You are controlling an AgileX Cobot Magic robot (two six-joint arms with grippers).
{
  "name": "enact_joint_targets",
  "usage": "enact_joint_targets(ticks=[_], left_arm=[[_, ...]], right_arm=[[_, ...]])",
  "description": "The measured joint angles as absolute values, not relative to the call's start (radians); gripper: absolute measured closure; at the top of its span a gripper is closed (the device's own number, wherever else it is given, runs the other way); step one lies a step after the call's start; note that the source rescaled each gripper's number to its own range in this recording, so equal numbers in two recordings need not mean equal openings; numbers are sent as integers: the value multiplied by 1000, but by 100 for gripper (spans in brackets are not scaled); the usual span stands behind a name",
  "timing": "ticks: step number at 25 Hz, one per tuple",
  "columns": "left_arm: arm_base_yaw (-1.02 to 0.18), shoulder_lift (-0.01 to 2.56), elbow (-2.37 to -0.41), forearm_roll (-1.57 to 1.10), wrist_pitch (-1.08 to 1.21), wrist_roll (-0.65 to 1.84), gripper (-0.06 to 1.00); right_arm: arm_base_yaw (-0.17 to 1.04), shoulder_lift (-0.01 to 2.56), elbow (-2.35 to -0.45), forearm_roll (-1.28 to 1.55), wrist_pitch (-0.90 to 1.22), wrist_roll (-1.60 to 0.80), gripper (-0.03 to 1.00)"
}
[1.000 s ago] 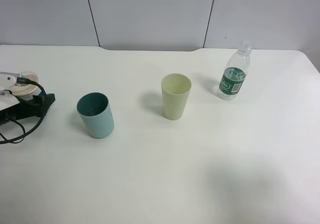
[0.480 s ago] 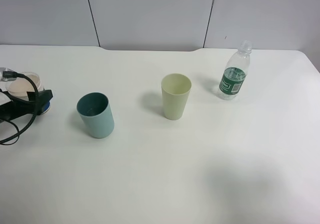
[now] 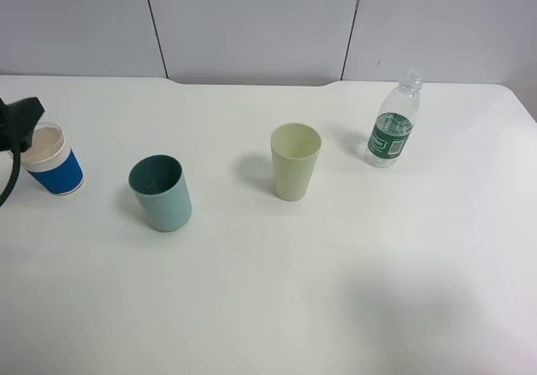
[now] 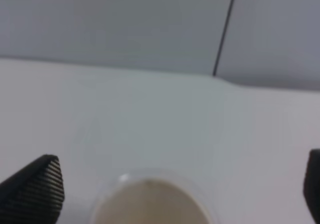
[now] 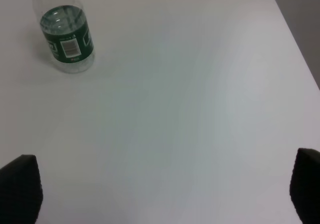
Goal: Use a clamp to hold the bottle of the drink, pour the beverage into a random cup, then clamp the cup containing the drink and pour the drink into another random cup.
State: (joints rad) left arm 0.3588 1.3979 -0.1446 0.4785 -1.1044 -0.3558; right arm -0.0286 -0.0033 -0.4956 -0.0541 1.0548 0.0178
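Left gripper (image 4: 180, 184) has backed off the paper cup (image 3: 54, 158) since a second ago and now sits at the left edge, jaws spread, holding nothing.

High view: three cups and one bottle on the white table (image 3: 277, 291). Paper cup upright far left, teal cup (image 3: 160, 192) near it, pale green cup (image 3: 295, 161) mid-table, bottle (image 3: 393, 120) upright far right.

Left wrist: both fingertips (image 4: 35, 186) wide apart, blurry cup rim between and below them, probably clear of both.

Right wrist: right gripper (image 5: 162, 191) released, empty, well short of the bottle.
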Motion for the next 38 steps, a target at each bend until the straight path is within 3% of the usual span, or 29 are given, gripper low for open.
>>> enact_joint_targets(ticks=[21, 29, 38], left_arm=[[359, 761, -200, 353, -755, -513, 3], [249, 598, -425, 364, -180, -540, 3], [65, 451, -635, 217, 480, -218, 3]], right_arm=[[-29, -3, -496, -54, 1055, 18, -3], [-29, -3, -496, -54, 1055, 18, -3], [-29, -3, -496, -54, 1055, 18, -3]])
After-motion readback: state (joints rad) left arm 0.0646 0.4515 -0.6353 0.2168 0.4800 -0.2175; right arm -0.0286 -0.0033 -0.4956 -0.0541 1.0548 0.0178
